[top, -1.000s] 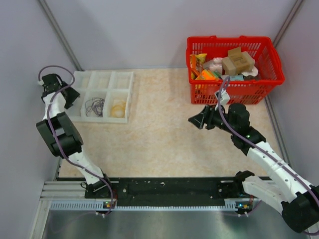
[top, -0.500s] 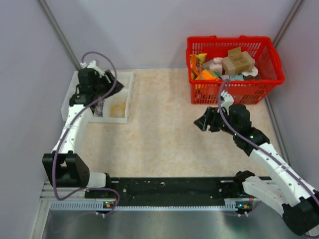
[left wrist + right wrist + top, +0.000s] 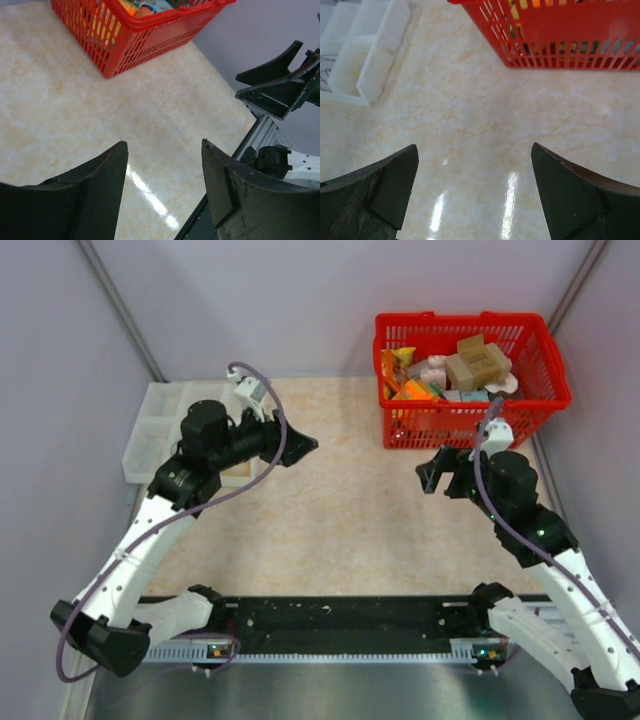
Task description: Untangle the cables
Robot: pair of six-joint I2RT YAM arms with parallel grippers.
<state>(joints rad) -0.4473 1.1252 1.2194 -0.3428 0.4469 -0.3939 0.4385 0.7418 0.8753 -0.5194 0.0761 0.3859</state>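
Observation:
The cables show only in the right wrist view. A yellowish coil (image 3: 356, 64) lies in one compartment of the white tray (image 3: 395, 22), and thin dark strands (image 3: 326, 75) lie in the compartment beside it at the frame's left edge. In the top view my left arm covers those compartments. My left gripper (image 3: 303, 445) (image 3: 164, 142) hangs open over bare table just right of the tray, pointing right, with nothing between its fingers. My right gripper (image 3: 426, 476) (image 3: 474, 145) is wide open and empty, below the red basket's left corner, facing left toward the tray.
A red basket (image 3: 470, 425) (image 3: 150, 35) (image 3: 570, 55) full of packets and boxes stands at the back right. The white tray (image 3: 150, 425) sits against the left wall. The right gripper (image 3: 272, 85) shows in the left wrist view. A black rail (image 3: 340, 615) runs along the near edge.
My left arm has swung from the left wall across the tray, so its gripper now points right. The right gripper has shifted slightly right and opened wider.

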